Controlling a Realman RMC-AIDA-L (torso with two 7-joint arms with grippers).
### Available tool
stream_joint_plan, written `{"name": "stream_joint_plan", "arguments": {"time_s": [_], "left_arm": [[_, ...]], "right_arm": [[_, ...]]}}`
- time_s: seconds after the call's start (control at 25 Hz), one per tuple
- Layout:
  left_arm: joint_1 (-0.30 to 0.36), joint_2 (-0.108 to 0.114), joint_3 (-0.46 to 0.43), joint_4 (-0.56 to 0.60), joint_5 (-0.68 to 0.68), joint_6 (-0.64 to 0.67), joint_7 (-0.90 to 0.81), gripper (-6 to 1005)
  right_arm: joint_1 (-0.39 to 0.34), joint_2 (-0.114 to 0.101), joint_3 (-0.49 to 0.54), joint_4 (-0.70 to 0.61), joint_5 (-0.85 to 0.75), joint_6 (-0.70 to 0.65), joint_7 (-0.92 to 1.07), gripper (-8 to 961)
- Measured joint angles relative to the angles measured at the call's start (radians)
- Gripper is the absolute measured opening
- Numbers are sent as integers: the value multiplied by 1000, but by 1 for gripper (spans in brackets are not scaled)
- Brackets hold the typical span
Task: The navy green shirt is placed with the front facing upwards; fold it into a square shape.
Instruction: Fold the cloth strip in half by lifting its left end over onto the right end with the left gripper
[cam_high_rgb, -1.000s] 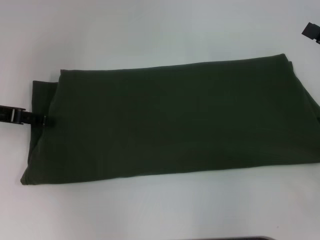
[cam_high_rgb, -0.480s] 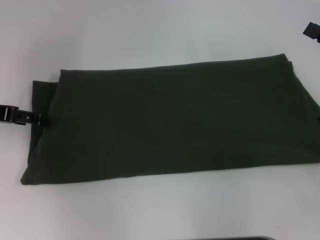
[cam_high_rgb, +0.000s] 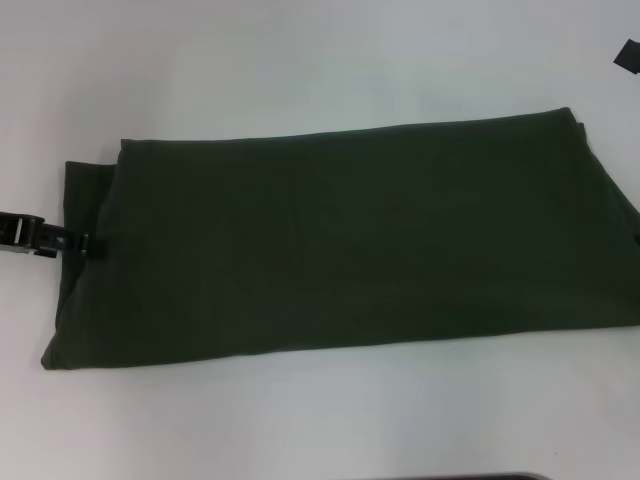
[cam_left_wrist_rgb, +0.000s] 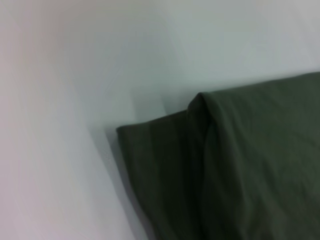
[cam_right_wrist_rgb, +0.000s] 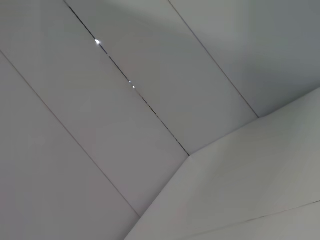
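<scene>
The navy green shirt (cam_high_rgb: 340, 245) lies on the white table, folded into a long band running left to right; its plain cloth faces up and no lettering shows. A lower layer sticks out at its left end (cam_high_rgb: 82, 200). My left gripper (cam_high_rgb: 86, 243) reaches in from the left edge, its tip over that left end of the cloth. The left wrist view shows the shirt (cam_left_wrist_rgb: 235, 170) with a stepped corner of two layers. Only a dark bit of my right gripper (cam_high_rgb: 628, 54) shows at the far right, off the shirt. The right wrist view holds no shirt.
White table (cam_high_rgb: 300, 60) surrounds the shirt, with bare surface behind and in front of it. The shirt's right end runs to the picture's right edge. The right wrist view shows only white panels and seams (cam_right_wrist_rgb: 150, 105).
The left gripper's tip drew back a little to the left, then came back right over the shirt's left end. The right gripper slid farther out of view. The shirt has not moved.
</scene>
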Motion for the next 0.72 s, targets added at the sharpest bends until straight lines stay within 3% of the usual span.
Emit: {"name": "stream_joint_plan", "arguments": {"time_s": [0.72], "left_arm": [[-24,3,22,-39,30,-12,-61,901]], "right_arm": [[0,-5,0,-5,16,0,0,543]]}}
